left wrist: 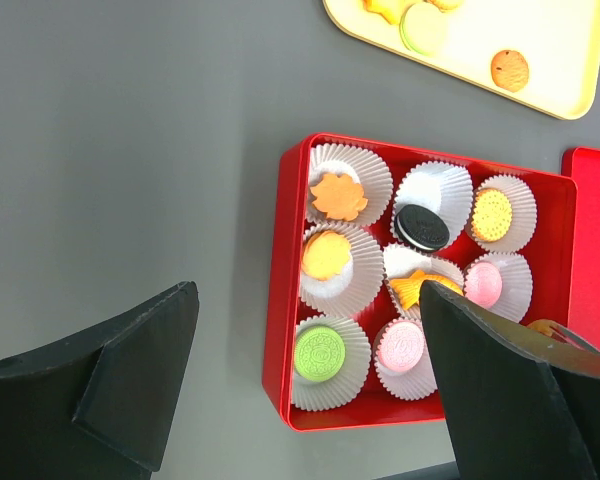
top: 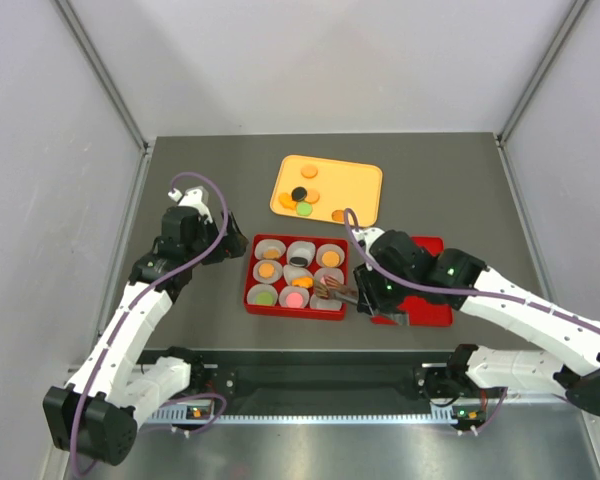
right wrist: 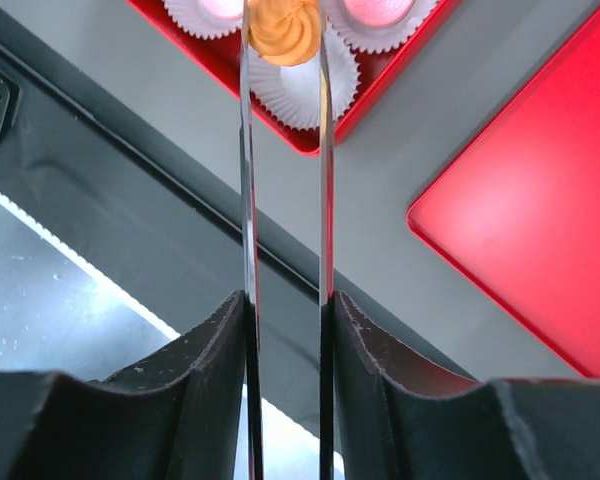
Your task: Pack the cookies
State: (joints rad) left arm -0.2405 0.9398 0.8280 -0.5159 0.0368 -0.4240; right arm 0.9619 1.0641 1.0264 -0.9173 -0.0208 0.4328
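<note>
The right gripper (right wrist: 285,300), jaws clamped on tongs (right wrist: 248,150), pinches a light, brittle orange swirl cookie (right wrist: 285,28) by opposite edges above an empty paper cup (right wrist: 302,95) in the red box (right wrist: 232,68), so squeeze gently; the left gripper (left wrist: 308,295) hangs spread

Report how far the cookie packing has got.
Done: eight cups in the red box hold cookies. In hand: tongs in the right end effector hold an orange swirl cookie above the last empty cup. Left: release it; loose cookies lie on the yellow tray, and the red lid lies beside the box.
</note>
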